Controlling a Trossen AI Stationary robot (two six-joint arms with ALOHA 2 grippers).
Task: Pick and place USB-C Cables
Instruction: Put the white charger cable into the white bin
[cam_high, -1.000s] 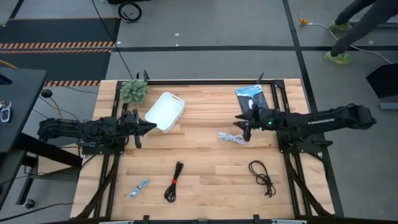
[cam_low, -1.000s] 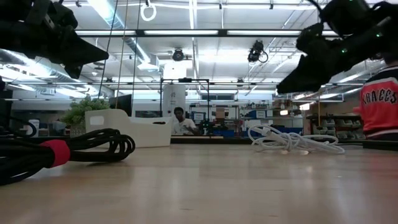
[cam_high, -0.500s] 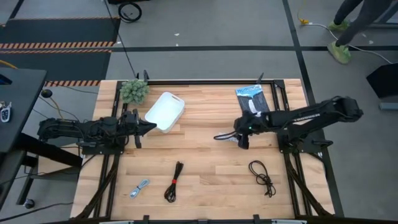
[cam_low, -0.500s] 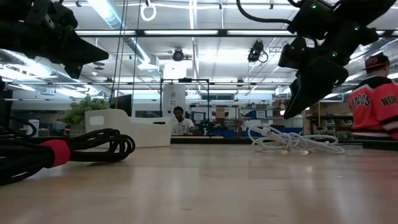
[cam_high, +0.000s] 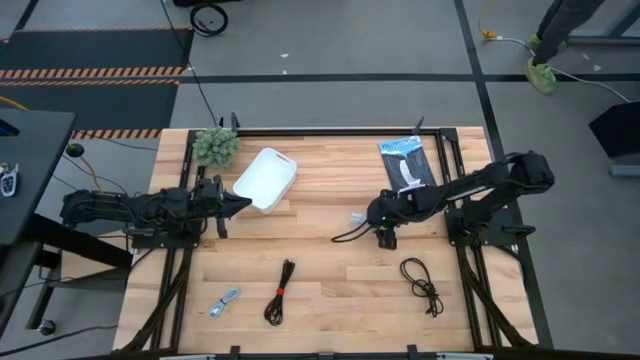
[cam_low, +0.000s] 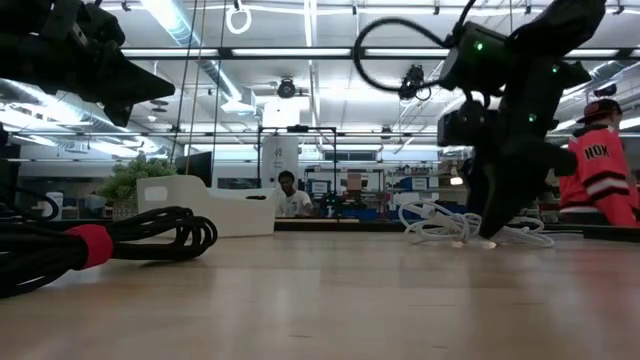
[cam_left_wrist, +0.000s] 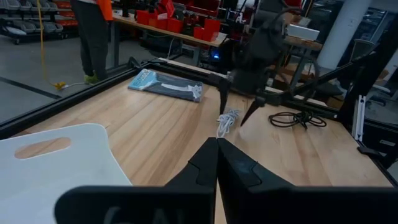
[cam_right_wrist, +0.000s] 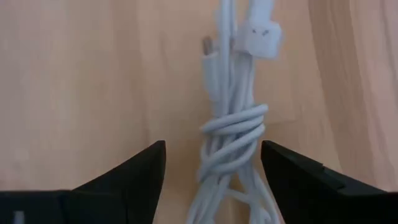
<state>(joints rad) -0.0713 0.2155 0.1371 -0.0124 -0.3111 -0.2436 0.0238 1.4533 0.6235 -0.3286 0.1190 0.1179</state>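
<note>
The white coil (cam_right_wrist: 231, 140) of USB-C cable lies on the wooden table (cam_high: 320, 290), well to the right of the white bin (cam_high: 265, 179) and just below the blue-and-black packet (cam_high: 404, 160). The right gripper (cam_high: 381, 226) is down over it with its fingers (cam_right_wrist: 127, 174) spread apart, one on each side of the bundle and neither touching it. In the right wrist view the coil's long axis runs straight away from the wrist, between the two fingers, with the wrapped waist of the bundle sitting about level with the fingertips and the plug ends beyond them; so the fingers would close across the narrow width of the coil, which looks like the right line for a grasp. The low view shows the gripper standing nearly upright with its tips at the table surface beside the white loops. The left gripper (cam_high: 232, 206) waits just beside the bin, fingers pressed together, far from this cable. The black bundle with red tie (cam_high: 280, 292), the silver-grey cable (cam_high: 225, 301) and the thin black loose coil (cam_high: 422, 284) lie nearer the table's front edge, all untouched.
</note>
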